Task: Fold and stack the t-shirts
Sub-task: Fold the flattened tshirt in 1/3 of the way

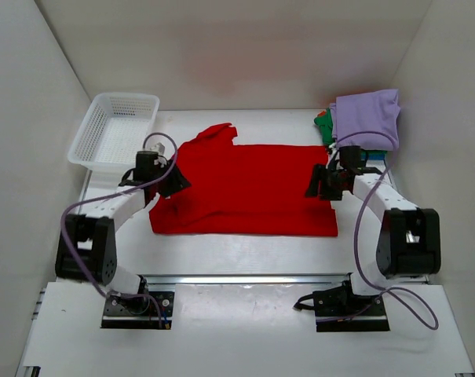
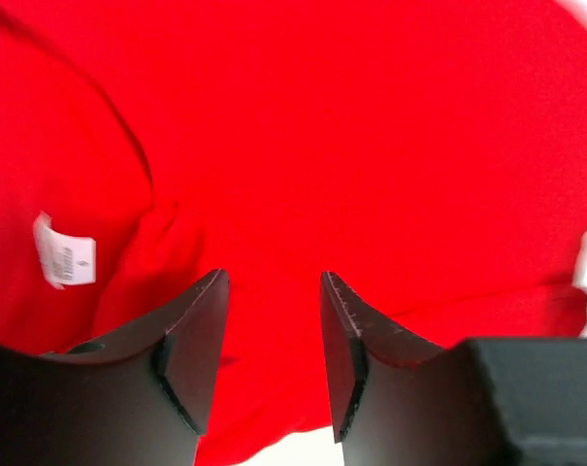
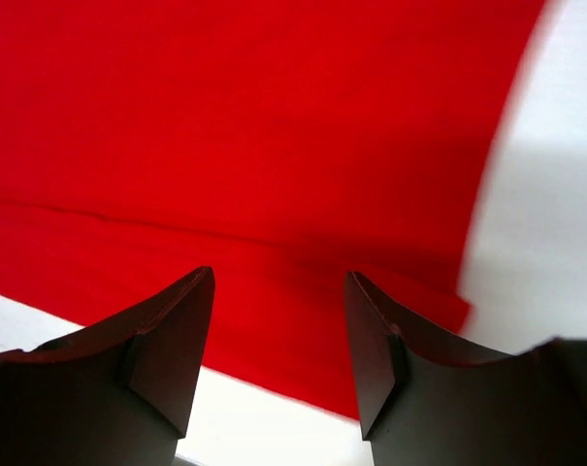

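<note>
The red t-shirt point(image 1: 245, 188) lay flat across the middle of the bench point(image 1: 245, 251), doubled into a long rectangle, with one sleeve point(image 1: 217, 133) poking out past its far left edge. The left jaws stood open over the shirt's left end, near its white label point(image 2: 65, 252), gripping nothing. The right jaws stood open over the right end, above a folded edge, also empty. A folded lavender t-shirt point(image 1: 368, 118) sat in the far right corner on top of a green one point(image 1: 324, 126), and a white mesh basket point(image 1: 88, 145) stood in the far left corner. The risk, I judged, was uneven folding: the stray sleeve could bunch inside the next fold, and jaws closing on only the top layer would slide the layers askew
</note>
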